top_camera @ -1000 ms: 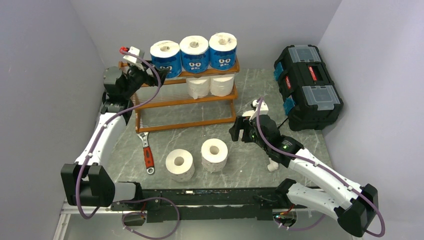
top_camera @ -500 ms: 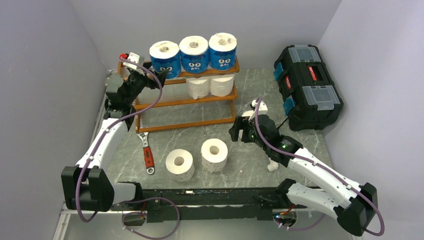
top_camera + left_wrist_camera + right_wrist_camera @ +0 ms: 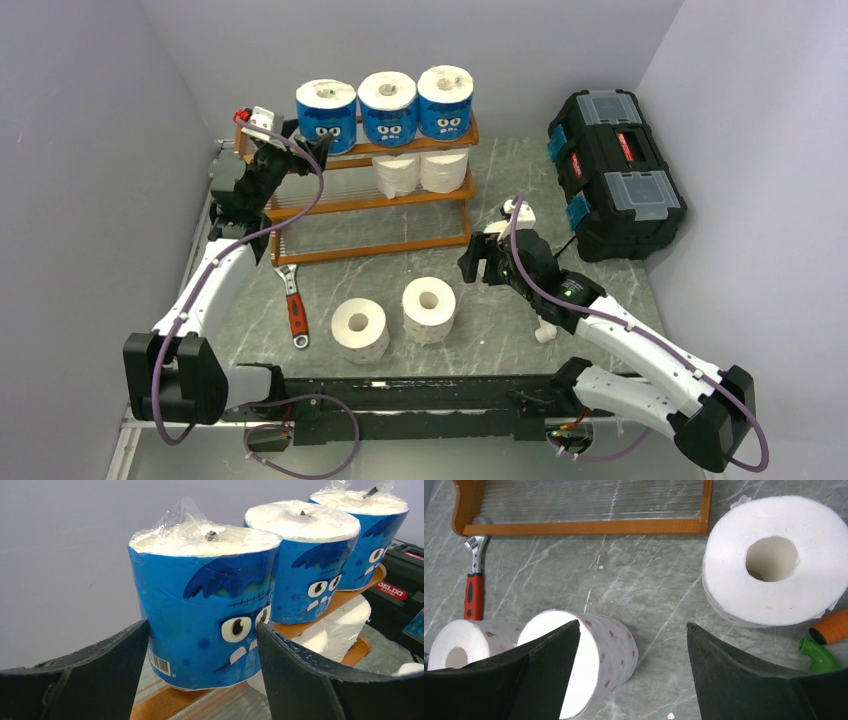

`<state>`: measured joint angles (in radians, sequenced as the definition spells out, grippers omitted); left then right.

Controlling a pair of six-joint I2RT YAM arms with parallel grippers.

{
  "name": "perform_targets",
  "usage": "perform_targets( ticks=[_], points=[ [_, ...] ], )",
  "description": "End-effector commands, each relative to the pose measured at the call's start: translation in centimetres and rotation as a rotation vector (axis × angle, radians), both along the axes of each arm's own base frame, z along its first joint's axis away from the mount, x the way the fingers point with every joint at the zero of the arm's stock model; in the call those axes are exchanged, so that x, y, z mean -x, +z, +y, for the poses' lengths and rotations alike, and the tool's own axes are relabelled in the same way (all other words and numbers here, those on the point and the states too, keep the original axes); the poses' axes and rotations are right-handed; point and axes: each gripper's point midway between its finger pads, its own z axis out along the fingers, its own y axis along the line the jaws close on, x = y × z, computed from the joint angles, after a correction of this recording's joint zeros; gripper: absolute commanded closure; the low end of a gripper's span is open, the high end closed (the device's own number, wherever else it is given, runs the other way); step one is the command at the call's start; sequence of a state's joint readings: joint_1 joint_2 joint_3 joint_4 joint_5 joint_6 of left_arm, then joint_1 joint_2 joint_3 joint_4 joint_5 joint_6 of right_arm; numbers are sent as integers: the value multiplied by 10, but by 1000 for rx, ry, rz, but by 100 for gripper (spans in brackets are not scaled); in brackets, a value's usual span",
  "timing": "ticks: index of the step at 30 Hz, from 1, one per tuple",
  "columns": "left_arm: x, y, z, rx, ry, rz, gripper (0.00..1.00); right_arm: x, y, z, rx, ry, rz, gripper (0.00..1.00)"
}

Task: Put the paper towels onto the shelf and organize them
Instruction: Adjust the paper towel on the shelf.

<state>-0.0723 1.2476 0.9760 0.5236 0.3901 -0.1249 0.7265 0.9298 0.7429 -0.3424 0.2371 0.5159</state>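
The shelf (image 3: 370,247) carries three blue-wrapped paper towels on its top tier and two white ones (image 3: 420,172) on the middle tier. My left gripper (image 3: 315,148) is open at the leftmost blue roll (image 3: 326,118), which stands upright on the top tier (image 3: 350,597). In the left wrist view both fingertips lie against the sides of this roll (image 3: 200,605). Two white rolls (image 3: 359,329) (image 3: 429,308) stand on the table. My right gripper (image 3: 478,262) hangs open just right of them, holding nothing. In the right wrist view my right gripper (image 3: 634,627) hovers between a flower-printed roll (image 3: 609,650) and a third white roll (image 3: 774,560).
A red-handled wrench (image 3: 296,308) lies left of the loose rolls, below the shelf's left end. A black toolbox (image 3: 615,170) stands at the back right. An orange and green tool (image 3: 829,640) lies beside the third roll. Walls close in left, right and behind.
The left gripper and the leftmost blue roll have shifted slightly to the left along the top tier. The right arm has not moved.
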Motion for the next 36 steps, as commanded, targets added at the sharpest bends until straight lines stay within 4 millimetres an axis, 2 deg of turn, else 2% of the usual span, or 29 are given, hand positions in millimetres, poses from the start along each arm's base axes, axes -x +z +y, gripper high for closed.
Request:
perform_targets(
  ticks=[1,6,15,22,36],
  points=[
    [1,26,5,23,20,-101,19,-6,8,-3,-9,-23,-40,19],
    [-1,15,0,17,-8,-64,19,-6,8,-4,-6,-26,-41,19],
    [2,-5,-2,-10,-26,29,11,-7,6,-1,-12,-19,-37,20],
    [-1,-20,-4,-11,-37,71,12,-6,6,1,-20,-11,-33,20],
    [-8,-17,-18,33,-112,59,12,-5,6,-2,-17,-22,-33,20]
  ],
)
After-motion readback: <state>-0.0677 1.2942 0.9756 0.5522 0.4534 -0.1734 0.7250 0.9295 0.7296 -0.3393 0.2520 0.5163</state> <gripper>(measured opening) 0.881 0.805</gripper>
